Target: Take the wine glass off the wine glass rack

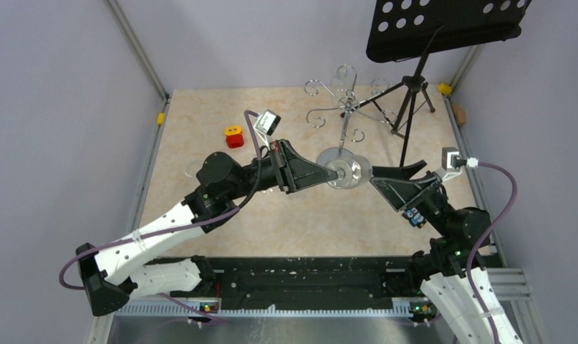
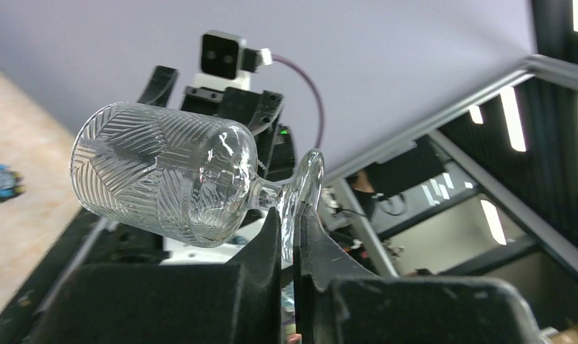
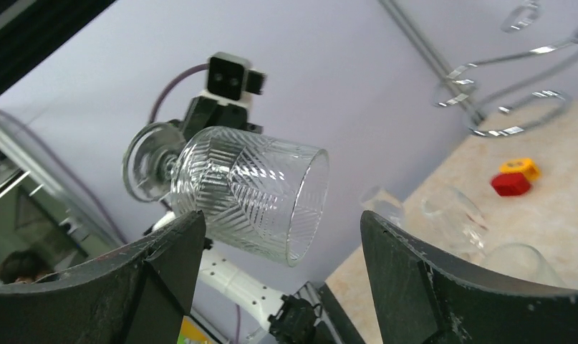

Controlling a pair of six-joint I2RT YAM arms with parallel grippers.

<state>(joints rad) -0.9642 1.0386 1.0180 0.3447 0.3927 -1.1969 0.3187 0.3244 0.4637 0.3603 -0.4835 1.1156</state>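
The wine glass point(image 1: 352, 172) is clear with a cut herringbone bowl and hangs sideways in the air, off the wine glass rack point(image 1: 347, 107). My left gripper point(image 1: 334, 172) is shut on its round foot; in the left wrist view the wine glass point(image 2: 164, 175) juts left of the left gripper point(image 2: 291, 215), whose jaws pinch the foot. My right gripper point(image 1: 398, 173) is open just right of the bowl. In the right wrist view the wine glass point(image 3: 250, 193) lies with its rim between the wide-apart fingers of the right gripper point(image 3: 280, 216), touching neither. The rack's chrome arms point(image 3: 508, 93) show behind.
A black music stand point(image 1: 443, 29) on a tripod point(image 1: 407, 107) stands at the back right, close to the rack. A red and yellow block point(image 1: 234, 136) lies at the back left. Other clear glasses point(image 3: 454, 215) lie on the table near the left arm.
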